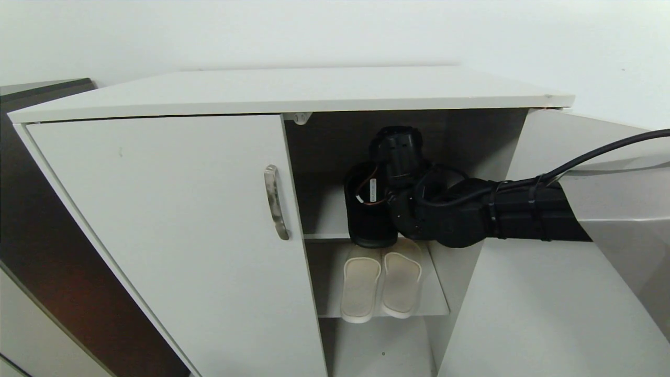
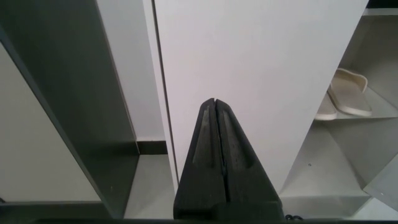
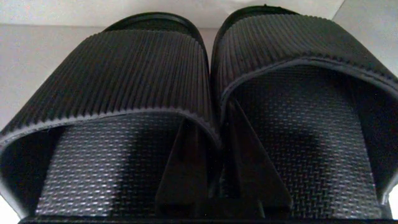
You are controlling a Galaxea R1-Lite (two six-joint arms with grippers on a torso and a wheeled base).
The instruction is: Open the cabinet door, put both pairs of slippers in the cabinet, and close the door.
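The pair of black slippers rests on the cabinet's upper shelf, heels at the shelf's front edge. My right gripper is inside the cabinet, shut on the black slippers, with its fingers pinching the two inner straps together. One shelf down, the pair of white slippers lies side by side. My left gripper is shut on nothing. It hangs low in front of the closed left door, with the white slippers off to one side.
The cabinet's right door stands swung open beside my right arm. The left door is closed and has a metal handle. A dark panel stands to the cabinet's left.
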